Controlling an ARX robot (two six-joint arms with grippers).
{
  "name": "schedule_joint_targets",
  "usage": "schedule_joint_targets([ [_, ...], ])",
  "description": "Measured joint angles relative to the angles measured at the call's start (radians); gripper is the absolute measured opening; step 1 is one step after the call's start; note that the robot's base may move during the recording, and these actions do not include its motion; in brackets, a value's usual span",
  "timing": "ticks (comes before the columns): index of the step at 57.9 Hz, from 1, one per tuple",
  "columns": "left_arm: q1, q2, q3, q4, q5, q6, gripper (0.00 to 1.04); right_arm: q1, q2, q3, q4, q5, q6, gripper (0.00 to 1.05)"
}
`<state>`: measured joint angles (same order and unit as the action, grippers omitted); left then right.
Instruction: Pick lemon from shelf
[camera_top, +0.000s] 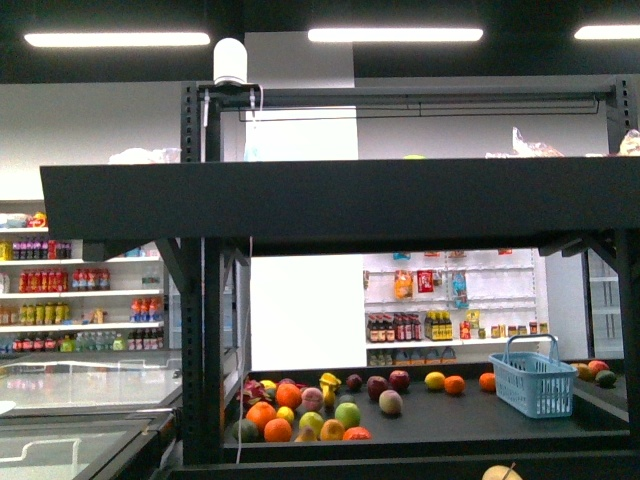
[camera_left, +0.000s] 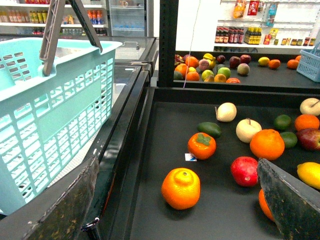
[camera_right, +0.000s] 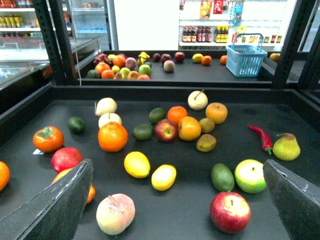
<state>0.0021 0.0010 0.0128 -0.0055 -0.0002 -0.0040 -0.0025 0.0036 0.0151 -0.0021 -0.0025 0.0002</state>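
- The right gripper (camera_right: 177, 163) hovers low over the near tier of the shelf (camera_right: 150, 93), its fingers (camera_right: 55, 205) spread wide and holding nothing.
- A lemon (camera_right: 164, 177) lies on the dark deck just ahead of that gap, clear of both fingers and close beside a second lemon (camera_right: 137, 164).
- The left gripper (camera_left: 176, 167) is also released and empty, angled down over an orange (camera_left: 181, 188) and a persimmon (camera_left: 202, 145). A turquoise basket (camera_left: 50, 115) stands just outside the tier's edge.
- Loose fruit dots the deck, among it a pear (camera_right: 286, 147) and a red chili (camera_right: 261, 136).
- A farther tier carries more fruit and a blue basket (camera_top: 535, 385). Beyond it, white wall shelves of bottles (camera_top: 80, 290) line the room under ceiling strip lights (camera_top: 395, 34).
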Motion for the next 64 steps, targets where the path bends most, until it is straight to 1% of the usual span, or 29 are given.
schedule_joint_targets([
  [25, 0.000, 0.000, 0.000, 0.000, 0.000, 0.000, 0.97, 0.000, 0.000, 0.000, 0.000, -0.001, 0.000, 1.02],
  [26, 0.000, 0.003, 0.001, -0.006, 0.008, -0.010, 0.97, 0.000, 0.000, 0.000, 0.000, -0.001, 0.000, 1.02],
  [30, 0.007, 0.052, 0.027, -0.085, 0.069, -0.141, 0.97, 0.000, 0.000, 0.000, 0.000, -0.001, 0.000, 1.02],
  [32, 0.019, 0.096, 0.037, -0.088, 0.106, -0.246, 0.97, 0.000, 0.000, 0.000, 0.000, -0.001, 0.000, 1.02],
  [34, 0.032, 0.129, 0.048, -0.084, 0.127, -0.314, 0.97, 0.000, 0.000, 0.000, 0.000, -0.001, 0.000, 1.02],
  [40, 0.132, 0.299, 0.140, 0.016, 0.252, -0.534, 0.97, 0.000, 0.000, 0.000, 0.000, -0.001, 0.000, 1.02],
  [42, 0.163, 0.354, 0.174, 0.046, 0.294, -0.577, 0.97, 0.000, 0.000, 0.000, 0.000, -0.001, 0.000, 1.02],
  [48, 0.300, 0.610, 0.338, 0.153, 0.441, -0.735, 0.97, 0.000, 0.000, 0.000, 0.000, -0.001, 0.000, 1.02],
  [51, 0.350, 0.720, 0.416, 0.182, 0.484, -0.794, 0.97, 0.000, 0.000, 0.000, 0.000, 0.000, 0.000, 1.02],
  [54, 0.399, 0.851, 0.517, 0.205, 0.510, -0.854, 0.97, 0.000, 0.000, 0.000, 0.000, 0.000, 0.000, 1.02],
  [59, 0.454, 1.027, 0.668, 0.224, 0.534, -0.928, 0.97, 0.000, 0.000, 0.000, 0.000, -0.001, 0.000, 1.02],
  [64, 0.489, 1.162, 0.790, 0.227, 0.550, -0.996, 0.97, 0.000, 0.000, 0.000, 0.000, -0.001, 0.000, 1.02],
])
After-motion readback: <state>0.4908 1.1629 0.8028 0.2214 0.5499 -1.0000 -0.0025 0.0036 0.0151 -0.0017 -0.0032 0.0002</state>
